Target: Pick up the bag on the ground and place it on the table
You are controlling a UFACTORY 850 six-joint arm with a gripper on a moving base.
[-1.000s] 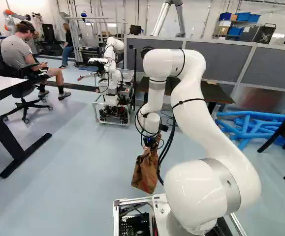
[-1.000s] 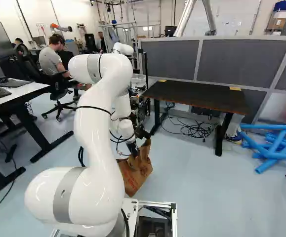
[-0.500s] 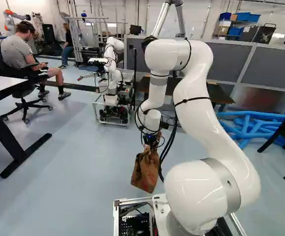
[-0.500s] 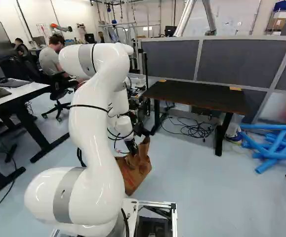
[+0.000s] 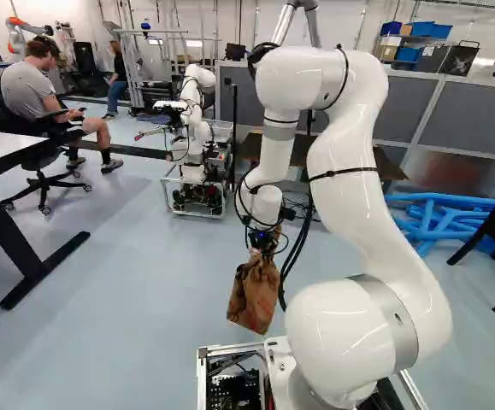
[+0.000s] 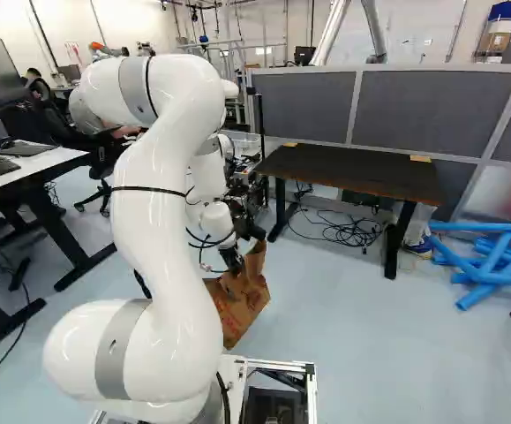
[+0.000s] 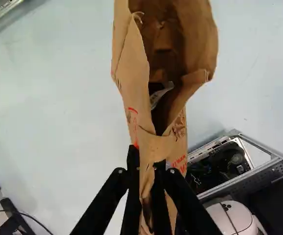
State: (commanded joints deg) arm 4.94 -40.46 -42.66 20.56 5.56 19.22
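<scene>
The brown paper bag [image 7: 129, 81] hung beneath the gripper [image 7: 147, 156], whose two fingers were closed from opposite sides on a gathered fold of paper at the edge of the bag's mouth. The mouth gaped ahead of the fingertips, and a pale scrap [image 7: 162, 95] was visible within; the rest of the contents could not be made out. In the base views the body of the bag sloped down from the gripper and appeared to be free of the floor [image 5: 144, 290], near the frame [image 7: 258, 174] of the robot's own base. The material was judged thin, soft and readily creased, the load light, and the surface dry enough to resist slipping, although a narrow pinch might tear the paper or let the bag swing. The gathered upper edge was a suitable hold, since it left the base of the bag free to be set down; a deeper bite, taking in both walls, would have steadied it further. The dark desk [image 6: 352, 170] stood beyond the gripper and to its right, and was the probable destination. The step in hand was judged to be the lift, with the carry and the placing outstanding; more height would be required for the bag's lower end to pass over the desk's edge.
</scene>
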